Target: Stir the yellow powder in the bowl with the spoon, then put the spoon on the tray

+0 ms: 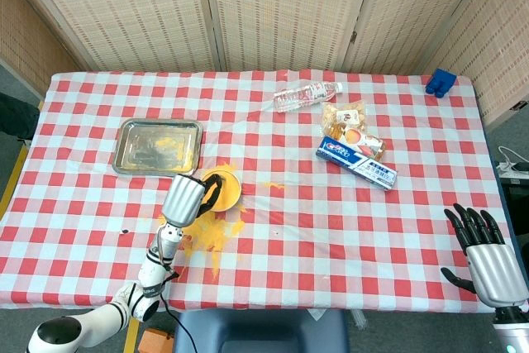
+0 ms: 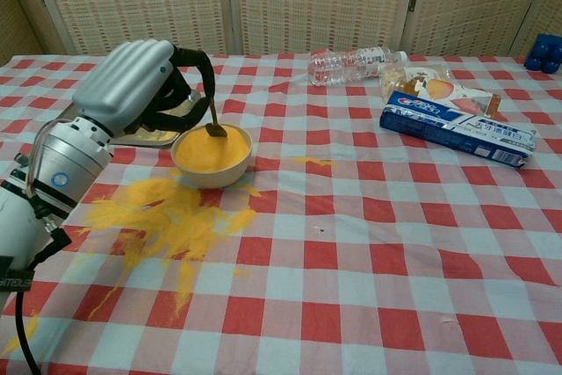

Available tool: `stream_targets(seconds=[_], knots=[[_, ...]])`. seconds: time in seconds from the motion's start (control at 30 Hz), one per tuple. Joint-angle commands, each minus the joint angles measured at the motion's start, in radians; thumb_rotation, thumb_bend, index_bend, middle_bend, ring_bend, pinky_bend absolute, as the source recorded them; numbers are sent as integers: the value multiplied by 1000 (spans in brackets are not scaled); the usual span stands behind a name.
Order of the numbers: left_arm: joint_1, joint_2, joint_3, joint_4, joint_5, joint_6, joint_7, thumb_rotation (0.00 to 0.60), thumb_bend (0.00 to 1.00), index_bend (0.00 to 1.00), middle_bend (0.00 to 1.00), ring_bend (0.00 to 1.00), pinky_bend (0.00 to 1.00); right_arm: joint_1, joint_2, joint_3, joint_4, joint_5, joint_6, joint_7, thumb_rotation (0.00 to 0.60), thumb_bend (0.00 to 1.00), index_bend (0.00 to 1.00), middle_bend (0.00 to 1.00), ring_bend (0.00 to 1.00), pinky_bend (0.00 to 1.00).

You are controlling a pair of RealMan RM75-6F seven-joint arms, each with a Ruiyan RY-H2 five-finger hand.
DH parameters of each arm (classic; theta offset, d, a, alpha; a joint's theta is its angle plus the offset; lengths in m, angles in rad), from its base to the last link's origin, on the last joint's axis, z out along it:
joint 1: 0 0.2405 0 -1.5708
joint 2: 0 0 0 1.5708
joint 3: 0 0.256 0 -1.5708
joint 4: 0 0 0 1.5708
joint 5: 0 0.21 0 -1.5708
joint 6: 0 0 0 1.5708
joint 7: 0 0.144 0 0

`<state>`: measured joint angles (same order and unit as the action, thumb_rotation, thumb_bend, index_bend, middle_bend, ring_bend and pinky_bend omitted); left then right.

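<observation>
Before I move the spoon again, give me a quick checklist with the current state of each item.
1. Left hand holds the spoon: ok.
2. Spoon tip in the yellow powder inside the bowl: ok, it dips in near the far rim.
3. Bowl upright on the tablecloth: ok.
4. Powder contained: not ok, a spill lies in front of the bowl.
5. Tray free to take the spoon: ok, only yellow smears in it.
6. Right hand out of the way: ok, open at the near right table edge.
</observation>
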<state>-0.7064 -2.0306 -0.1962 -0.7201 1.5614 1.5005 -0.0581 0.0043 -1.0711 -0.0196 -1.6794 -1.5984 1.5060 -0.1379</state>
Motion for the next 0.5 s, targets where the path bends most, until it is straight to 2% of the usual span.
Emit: stream_targets(seconds=[0.03, 0.3, 0.5], knots=[[11, 6, 5, -17, 1, 19, 7, 600, 637, 851, 1000, 1000, 1000, -1, -1, -2, 1, -4, 2, -2, 600, 46, 0, 0, 0, 0], [52, 43, 25, -106, -6, 27, 42, 600, 636, 851, 1000, 1000, 1000, -5, -1, -5, -1, -17, 14, -3, 600, 46, 0, 0, 0, 0], [106, 89, 55, -218, -11, 36, 102, 600, 636, 851, 1000, 1000, 1000, -16, -1, -17, -4, -49, 36, -6, 600, 46, 0, 0, 0, 0]])
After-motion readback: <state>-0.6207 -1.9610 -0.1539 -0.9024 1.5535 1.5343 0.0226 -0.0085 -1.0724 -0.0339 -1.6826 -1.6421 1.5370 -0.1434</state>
